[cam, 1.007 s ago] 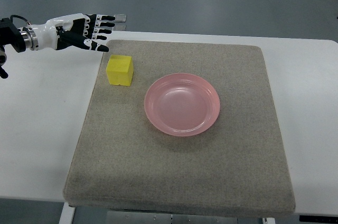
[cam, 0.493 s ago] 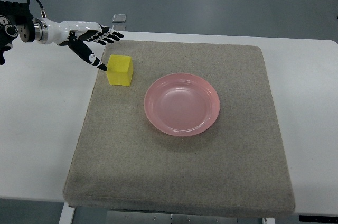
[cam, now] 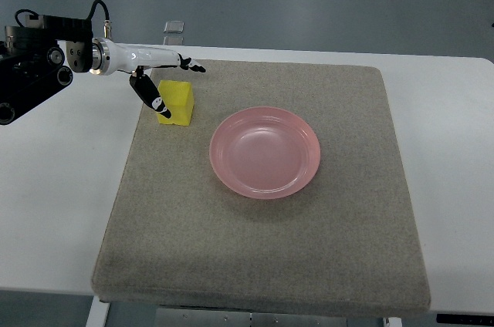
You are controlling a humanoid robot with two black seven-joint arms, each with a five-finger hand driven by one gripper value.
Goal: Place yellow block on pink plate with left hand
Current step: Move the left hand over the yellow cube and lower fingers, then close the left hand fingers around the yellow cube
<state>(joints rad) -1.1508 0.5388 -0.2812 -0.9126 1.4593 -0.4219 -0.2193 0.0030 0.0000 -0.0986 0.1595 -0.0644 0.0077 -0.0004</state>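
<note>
Fingers (cam: 189,66) of the left hand (cam: 158,72) are spread open and hold nothing; they reach out just past the far edge of the yellow block (cam: 176,102). Thumb (cam: 151,95) points down on the near-left side of the block, its tip at or touching the block's left face, cannot tell which. Block sits below the fingers, between them and the thumb, resting on the grey mat (cam: 262,250), not lifted. Pink plate (cam: 265,153) lies to the right of the fingers and nearer the camera, well apart from them, near the block but not touching it, with nothing in it. Left arm comes in from the left edge over the white table (cam: 54,188). Mat covers most of the tabletop.
</note>
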